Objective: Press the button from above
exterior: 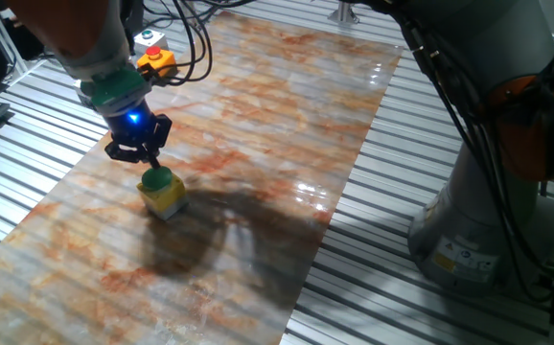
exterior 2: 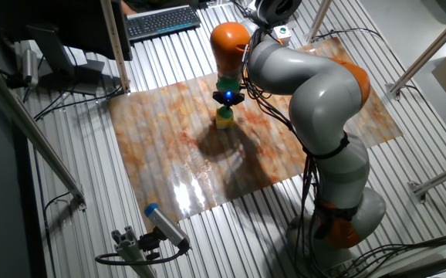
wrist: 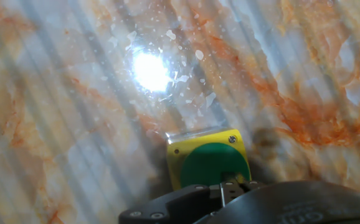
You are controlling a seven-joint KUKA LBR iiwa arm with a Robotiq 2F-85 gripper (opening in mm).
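Hand view: the button [wrist: 212, 163] sits in the lower middle of the frame, a round green dome on a small yellow square box [wrist: 206, 147] with a screw in each upper corner.
Button look: the dome is smooth and dark green and covers almost all the top of the box; only a thin yellow border shows around it.
My gripper: my gripper [wrist: 228, 183] comes in from the bottom edge as a dark body, and its tips meet over the lower part of the green dome with only a thin seam between them, so my fingers are closed together.
Contact: from this view I cannot tell if the tips touch the dome or stay just above it.
One fixed view: the button [exterior: 159, 178] is left of centre on the marbled board [exterior: 258, 153], and my gripper [exterior: 147, 159] stands right over it with a blue light on the wrist.
Box in that view: the yellow box [exterior: 165, 197] stands flat on the board and its shadow falls to the lower right.
Upper left of that view: an orange box [exterior: 157, 62] with a red button and a grey box [exterior: 150, 38] lie well apart from the task's thing.
Other fixed view: the button [exterior 2: 224, 113] is in the upper middle of the frame, near the far edge of the board [exterior 2: 177, 162], under my gripper [exterior 2: 228, 103].
Surface: a bright glare spot lies on the board in the hand view, above and left of the box.
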